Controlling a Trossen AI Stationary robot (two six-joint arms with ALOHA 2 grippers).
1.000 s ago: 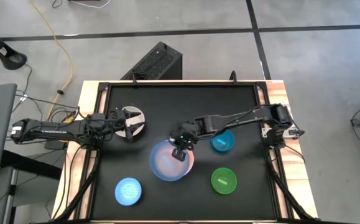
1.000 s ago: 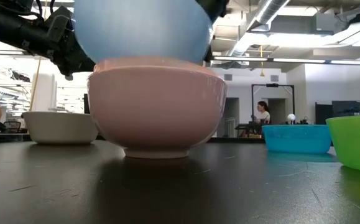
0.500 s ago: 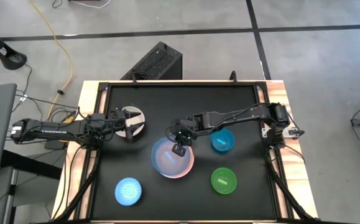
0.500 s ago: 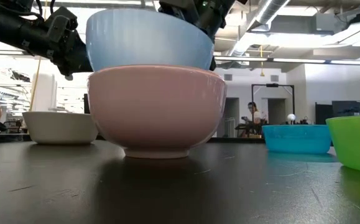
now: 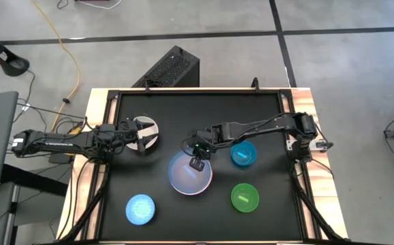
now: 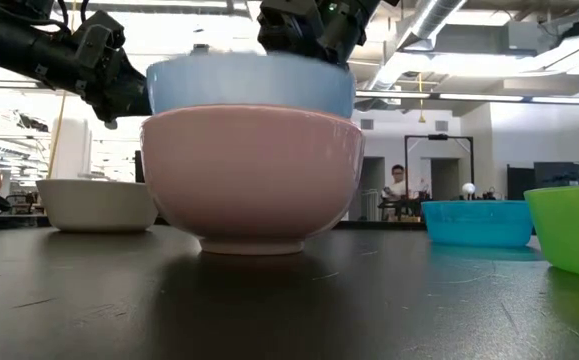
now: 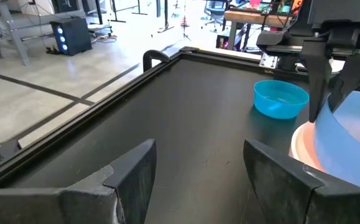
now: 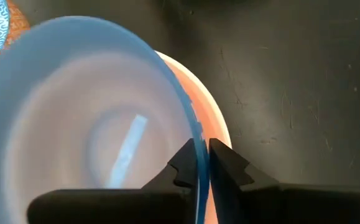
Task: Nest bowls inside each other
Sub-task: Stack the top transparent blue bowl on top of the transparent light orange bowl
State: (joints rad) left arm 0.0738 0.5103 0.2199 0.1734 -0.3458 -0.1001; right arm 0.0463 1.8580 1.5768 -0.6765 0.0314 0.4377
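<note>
The blue bowl (image 6: 249, 85) sits inside the pink bowl (image 6: 254, 175) at the table's middle, with only its upper band above the pink rim. My right gripper (image 8: 203, 165) points down over the blue bowl's far rim. Its fingers are a little apart, one inside the bowl and one outside. My left gripper (image 7: 198, 168) is open at the table's left, next to the white bowl (image 5: 145, 129), with nothing between its fingers. My right gripper straddles the blue bowl's far rim (image 8: 199, 146) from above, slanting down, with one finger inside the bowl and one outside. Whether the fingers touch the rim I cannot tell. The bowl rests in the pink bowl (image 8: 220, 140).
A teal bowl (image 5: 243, 154) stands right of the stacked pair, and a green bowl (image 5: 245, 197) at the near right. A patterned light blue bowl (image 5: 141, 209) is at the near left. The table has a raised black frame around it.
The blue bowl hung tilted above the pink bowl, then stood high in it. Now it has sunk deep into the pink bowl and sits about level. My right gripper has stayed over its far rim.
</note>
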